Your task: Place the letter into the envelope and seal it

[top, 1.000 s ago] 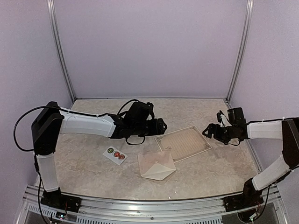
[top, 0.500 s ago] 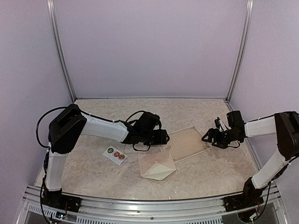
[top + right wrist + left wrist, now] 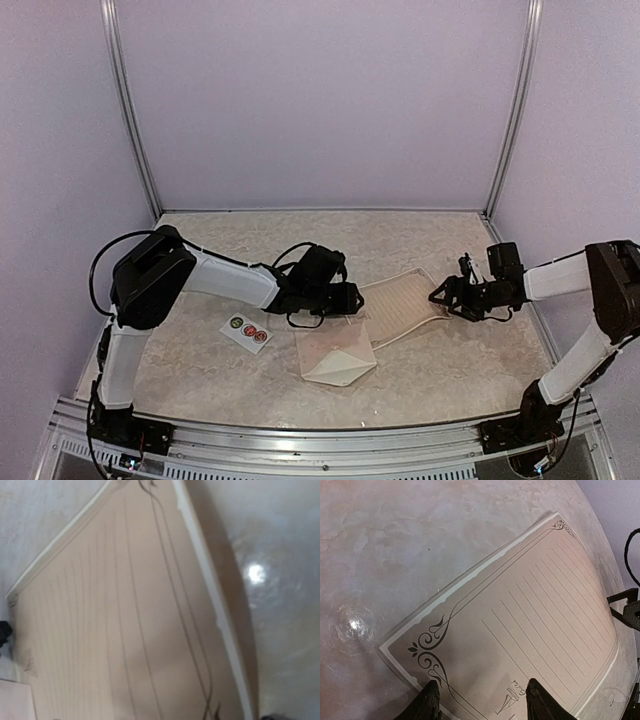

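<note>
Soft, even light from overhead fills the booth, and the top view looks lilac and slightly grainy. In the left wrist view a white glare spot sits on the table (image 3: pixel 420 535) at nine o'clock. The right wrist view is blurred, with glare at three o'clock and a dark shadow beside the letter (image 3: pixel 125 630).

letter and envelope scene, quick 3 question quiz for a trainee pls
1. True or false: the letter is already inside the envelope.
2. What lies to the left of the envelope in the top view? A) sticker strip B) pen C) scissors
3. Fill in: in the left wrist view, the left claw is ___ (open/shut).
Key: 1 false; 2 A; 3 open.
</note>
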### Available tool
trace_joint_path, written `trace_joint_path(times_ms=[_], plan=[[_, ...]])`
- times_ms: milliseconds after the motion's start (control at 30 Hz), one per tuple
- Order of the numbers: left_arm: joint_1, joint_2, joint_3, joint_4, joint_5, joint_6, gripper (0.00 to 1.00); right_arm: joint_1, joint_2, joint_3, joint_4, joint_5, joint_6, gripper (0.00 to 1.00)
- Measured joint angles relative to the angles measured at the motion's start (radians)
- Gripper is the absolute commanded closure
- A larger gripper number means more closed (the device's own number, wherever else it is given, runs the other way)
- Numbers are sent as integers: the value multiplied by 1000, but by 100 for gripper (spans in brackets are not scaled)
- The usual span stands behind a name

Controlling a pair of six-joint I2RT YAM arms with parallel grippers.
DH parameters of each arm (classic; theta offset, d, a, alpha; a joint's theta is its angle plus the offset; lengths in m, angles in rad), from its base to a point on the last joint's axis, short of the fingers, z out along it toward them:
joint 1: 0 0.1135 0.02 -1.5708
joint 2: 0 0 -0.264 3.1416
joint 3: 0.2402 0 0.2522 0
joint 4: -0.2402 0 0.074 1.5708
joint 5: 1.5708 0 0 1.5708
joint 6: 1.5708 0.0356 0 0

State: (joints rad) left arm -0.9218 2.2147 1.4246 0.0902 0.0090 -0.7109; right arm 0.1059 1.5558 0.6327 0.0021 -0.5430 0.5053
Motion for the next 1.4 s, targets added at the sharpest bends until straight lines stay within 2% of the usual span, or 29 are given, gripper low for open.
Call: trace_joint_path(times_ms=[367,600,733,900,1033,1267,1400], plan=[[0,0,-11,21,12,0,48,38,31,-12,99,-90,58,5],[0,0,-13,23,13,0,48,101,69,16,132,-101,79,8],[0,0,-14,26,13,0,48,134,83,24,139,-100,103,22],[0,0,-17,30,13,0,48,153,88,25,129,-81,134,51],[0,0,-22,37,9,0,48,153,80,24,127,-58,157,71],[0,-51,-87,42,-40,5,47,154,5,18,169,-50,179,86],[2,-161,-168,33,-85,14,42,154,-82,0,200,-66,171,98]])
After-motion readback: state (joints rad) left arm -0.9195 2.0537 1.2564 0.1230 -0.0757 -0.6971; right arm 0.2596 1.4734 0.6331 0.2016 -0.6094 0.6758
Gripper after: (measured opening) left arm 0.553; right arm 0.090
